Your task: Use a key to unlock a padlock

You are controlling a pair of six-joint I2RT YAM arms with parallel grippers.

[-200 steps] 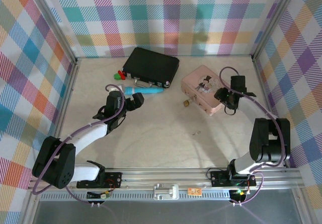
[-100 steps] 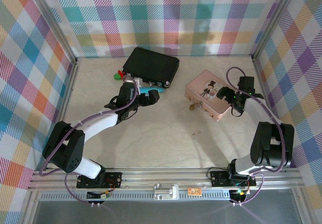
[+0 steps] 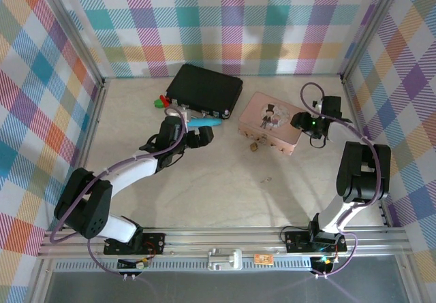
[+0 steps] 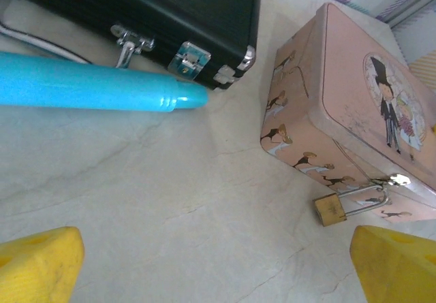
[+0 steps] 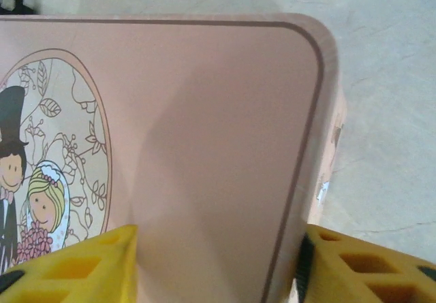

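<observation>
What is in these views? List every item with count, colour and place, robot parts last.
padlock: one, brass with a silver shackle, hanging on the tin's front clasp
key: one, dull metal, tiny, on bare table nearer the arms than the tin
tin: one, pink with a bride-and-groom picture, right of centre
case: one, black with metal latches, far centre
cylinder: one, turquoise, lying in front of the case
small pieces: two, red and green, at the case's left end
table: one, pale marbled
walls: three, multicolour plaid, around the table
left pincer: one, yellow pads, open, well above the table facing the padlock
right pincer: one, yellow pads, astride the tin's right corner; grip unclear
</observation>
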